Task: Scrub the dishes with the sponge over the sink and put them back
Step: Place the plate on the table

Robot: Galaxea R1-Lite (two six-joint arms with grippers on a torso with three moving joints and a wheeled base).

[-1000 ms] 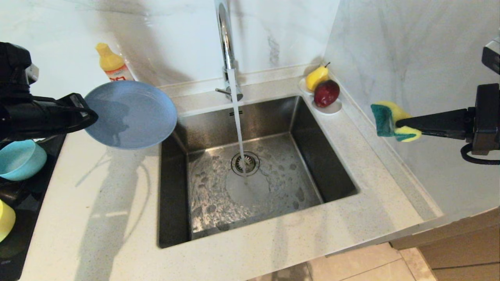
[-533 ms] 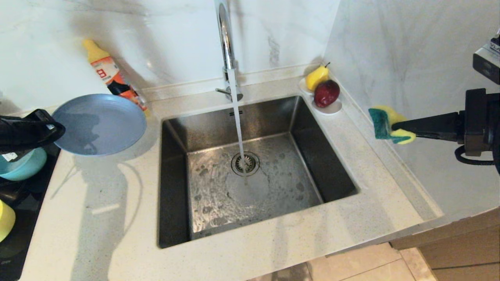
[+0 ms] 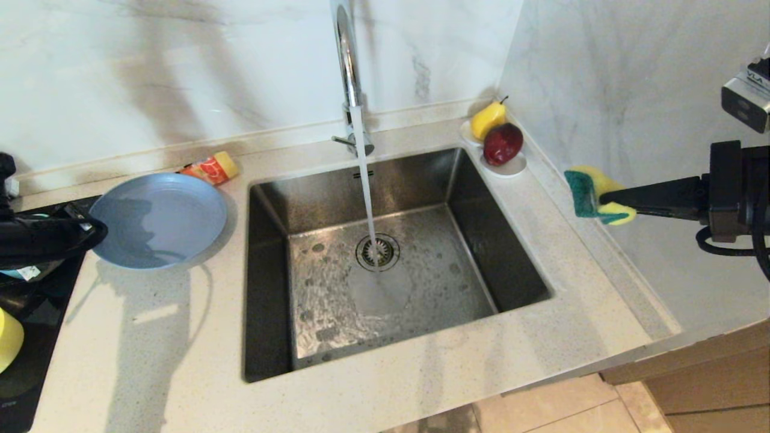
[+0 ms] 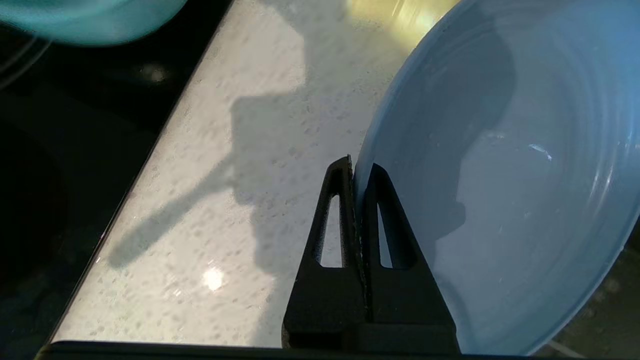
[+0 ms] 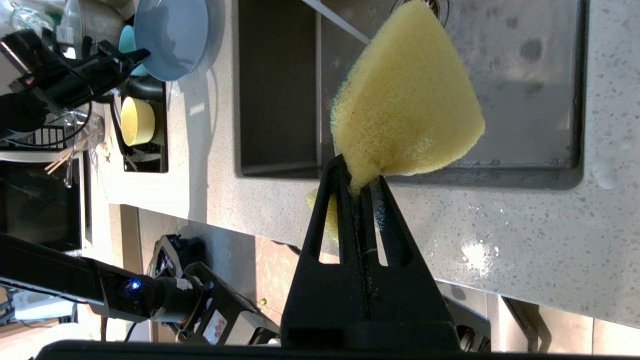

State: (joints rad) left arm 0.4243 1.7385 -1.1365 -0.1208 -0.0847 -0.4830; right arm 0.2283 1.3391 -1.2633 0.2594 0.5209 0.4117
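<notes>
The left gripper (image 4: 356, 167) is reaching steeply down from the left, its fingers pinching the near rim of the grey-blue plate (image 3: 159, 219), which is sitting low over the counter (image 3: 150, 337) just beyond the fingertips, shallow, smooth and wet. Across the sink (image 3: 385, 264), the right gripper (image 5: 359, 172) is slanting downward above the counter's right edge, clamping the yellow, green-backed sponge (image 3: 592, 195) squeezed at its tips.

The letters "VLA" stand on a small grey module (image 3: 746, 99) above the right arm; nothing else is legible.
</notes>
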